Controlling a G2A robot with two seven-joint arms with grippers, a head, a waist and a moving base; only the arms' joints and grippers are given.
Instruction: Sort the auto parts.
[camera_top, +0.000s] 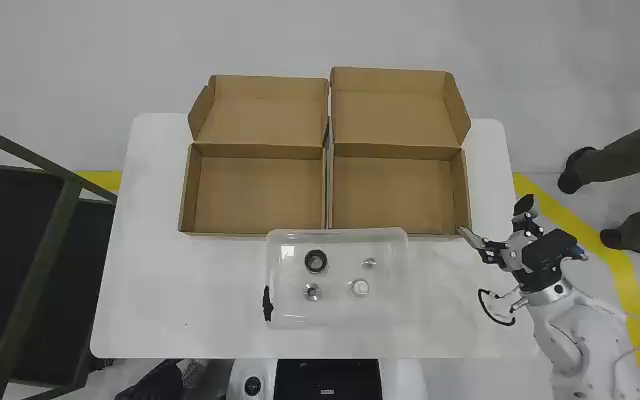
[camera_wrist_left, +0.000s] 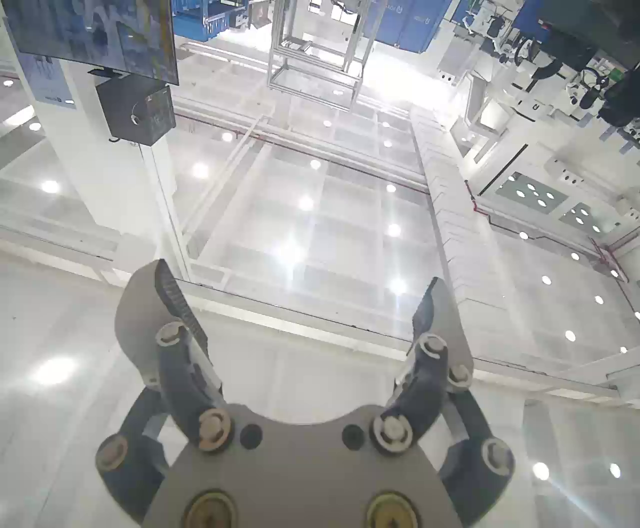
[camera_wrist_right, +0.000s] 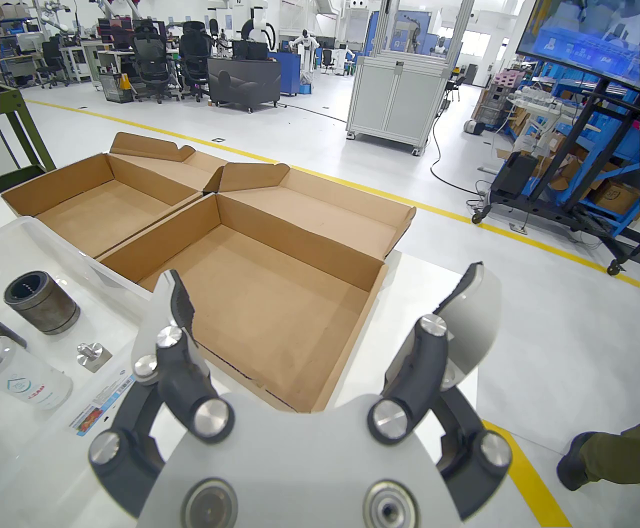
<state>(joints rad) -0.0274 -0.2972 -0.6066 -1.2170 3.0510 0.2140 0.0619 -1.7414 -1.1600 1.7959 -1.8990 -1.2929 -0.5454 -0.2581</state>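
Front edge of table (camera_top: 150, 250), clear tray (camera_top: 400, 300) holding 4 parts (camera_top: 316, 261), right gripper (camera_wrist_right: 324, 277) spread wide near right edge, left gripper (camera_wrist_left: 295, 277) likewise spread

I have the white table (camera_top: 150, 270) under me, with a dark metal rack (camera_top: 45, 260) at its nine o'clock — yellow floor tape (camera_top: 100, 180) shows beside it and again at three o'clock. Farther off in the room stand black office chairs (camera_wrist_right: 150, 55), an aluminium-framed cabinet (camera_wrist_right: 395, 95) and a big screen (camera_wrist_right: 585, 35) on a wheeled stand.
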